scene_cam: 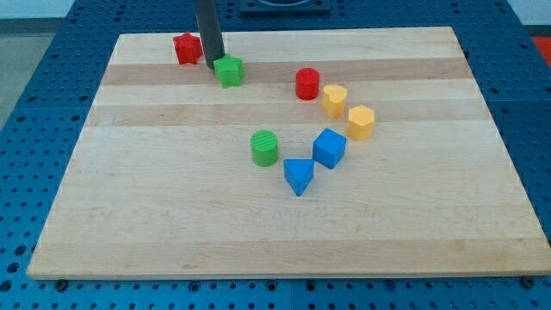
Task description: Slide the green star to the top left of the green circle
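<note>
The green star (230, 71) lies near the view's top, left of centre, on the wooden board (172, 215). The green circle (265, 148) stands near the board's middle, below and to the right of the star. My tip (213, 65) is at the star's left edge, touching or almost touching it, between the star and a red star-shaped block (187, 48).
A red cylinder (307, 83) stands right of the green star. A yellow heart (335, 101) and a yellow hexagon (361, 122) lie further right. A blue cube (329, 148) and a blue triangle (298, 176) sit just right of the green circle.
</note>
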Tool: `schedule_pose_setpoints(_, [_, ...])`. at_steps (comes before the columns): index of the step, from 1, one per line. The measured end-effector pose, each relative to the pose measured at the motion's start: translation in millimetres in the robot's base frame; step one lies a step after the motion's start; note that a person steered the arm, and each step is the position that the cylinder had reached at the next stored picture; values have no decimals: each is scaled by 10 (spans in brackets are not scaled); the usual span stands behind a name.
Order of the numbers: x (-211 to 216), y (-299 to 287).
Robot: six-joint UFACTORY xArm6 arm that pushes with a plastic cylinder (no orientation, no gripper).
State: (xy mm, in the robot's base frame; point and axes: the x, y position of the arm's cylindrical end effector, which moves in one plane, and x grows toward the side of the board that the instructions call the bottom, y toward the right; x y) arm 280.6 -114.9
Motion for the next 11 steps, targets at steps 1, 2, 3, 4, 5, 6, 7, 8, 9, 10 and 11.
schedule_pose_setpoints(1, [213,6])
schedule_pose_setpoints(2, [451,15])
schedule_pose_setpoints(3, [545,30])
schedule_pose_setpoints(4, [502,30])
schedule_pose_setpoints(5, [352,30])
schedule_pose_setpoints(6, [203,30])
schedule_pose_setpoints(7, [118,66])
schedule_pose_setpoints(8, [118,220])
schedule_pose_setpoints(9, [121,277])
schedule_pose_setpoints(10, [213,277])
schedule_pose_setpoints(11, [361,277])
